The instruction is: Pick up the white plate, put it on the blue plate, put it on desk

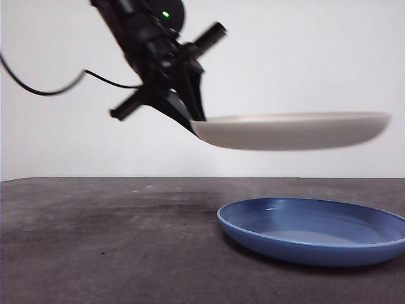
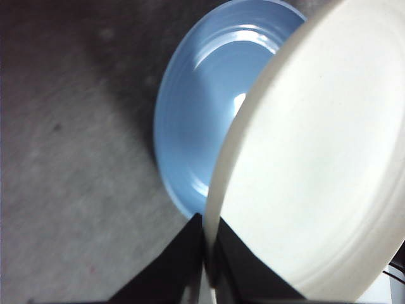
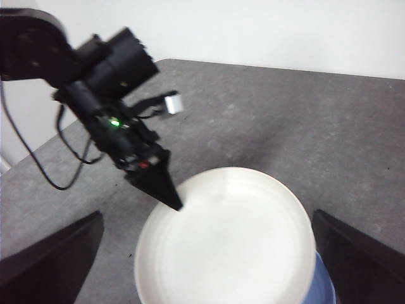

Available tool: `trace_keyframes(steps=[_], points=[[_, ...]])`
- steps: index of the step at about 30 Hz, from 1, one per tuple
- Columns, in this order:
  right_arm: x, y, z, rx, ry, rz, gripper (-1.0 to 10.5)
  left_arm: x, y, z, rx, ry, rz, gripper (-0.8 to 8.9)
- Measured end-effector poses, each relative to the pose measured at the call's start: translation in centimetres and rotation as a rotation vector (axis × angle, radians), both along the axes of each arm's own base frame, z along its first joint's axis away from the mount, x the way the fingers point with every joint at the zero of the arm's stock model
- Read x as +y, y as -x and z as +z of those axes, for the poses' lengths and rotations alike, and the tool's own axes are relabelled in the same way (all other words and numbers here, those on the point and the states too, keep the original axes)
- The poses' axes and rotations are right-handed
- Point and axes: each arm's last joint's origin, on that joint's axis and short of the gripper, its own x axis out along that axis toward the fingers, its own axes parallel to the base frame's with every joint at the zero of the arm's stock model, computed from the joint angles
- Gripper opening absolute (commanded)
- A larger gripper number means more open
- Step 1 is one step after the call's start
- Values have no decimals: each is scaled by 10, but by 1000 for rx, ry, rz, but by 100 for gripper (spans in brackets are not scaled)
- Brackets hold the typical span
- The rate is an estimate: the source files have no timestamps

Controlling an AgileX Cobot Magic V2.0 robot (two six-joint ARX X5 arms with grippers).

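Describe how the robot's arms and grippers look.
The left gripper is matte black with tapering, wedge-shaped jaws, a crossbar sticking out sideways, a lit green LED, a small red light and a thin black cable trailing off. The right gripper shows only two broad black jaws.

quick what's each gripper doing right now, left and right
Left gripper: shut on the rim of the round cream-white plate, held in the air above the glossy blue plate.
Right gripper: open, holding nothing.
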Motion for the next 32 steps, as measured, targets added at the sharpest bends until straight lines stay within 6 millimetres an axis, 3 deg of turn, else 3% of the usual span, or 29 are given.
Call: trace_keyframes(steps=[12, 21, 32], points=[[0, 0, -1, 6, 3, 0, 575, -45, -14, -44, 90, -75, -62, 13], [-1, 2, -1, 26, 11, 0, 575, -48, -19, -58, 83, -134, -49, 13], [-13, 22, 24, -30, 78, -96, 575, -48, -21, -59, 54, -162, -39, 13]])
